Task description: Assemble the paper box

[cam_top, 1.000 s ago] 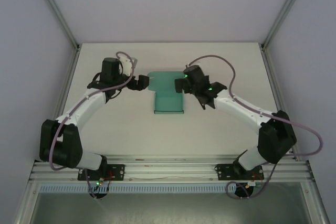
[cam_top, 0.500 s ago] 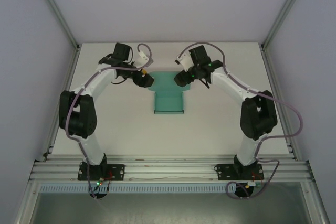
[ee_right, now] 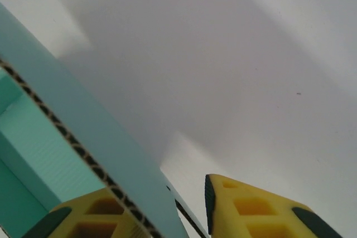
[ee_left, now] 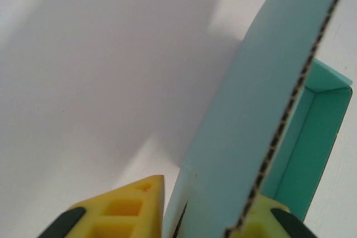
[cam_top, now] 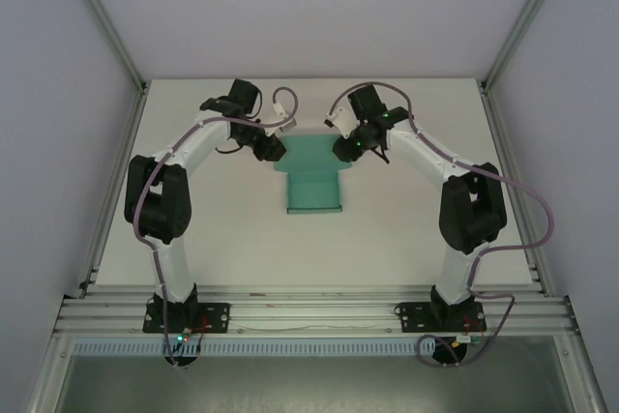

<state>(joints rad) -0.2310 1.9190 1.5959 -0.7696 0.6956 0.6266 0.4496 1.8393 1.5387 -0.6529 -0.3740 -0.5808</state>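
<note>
The teal paper box [cam_top: 311, 181] lies on the white table, its open tray toward me and its side flaps at the far end. My left gripper [cam_top: 271, 149] is at the far left flap. In the left wrist view that flap [ee_left: 262, 82] stands upright between the yellow fingers [ee_left: 122, 213], and the left gripper [ee_left: 209, 193] is closing on it. My right gripper [cam_top: 345, 147] is at the far right flap. In the right wrist view the flap [ee_right: 67, 110] leans on one finger, with a gap to the other finger [ee_right: 256, 210], so the right gripper [ee_right: 159, 188] is open.
The white table [cam_top: 406, 220] runs out on all sides of the box. Aluminium frame posts [cam_top: 106, 31] rise at the far corners, and a rail [cam_top: 309, 311] crosses the near edge by the arm bases. Cables loop above both wrists.
Both arms have come down and reached in to the box's far end. Both pairs of jaws have narrowed from wide open around the side flaps.
</note>
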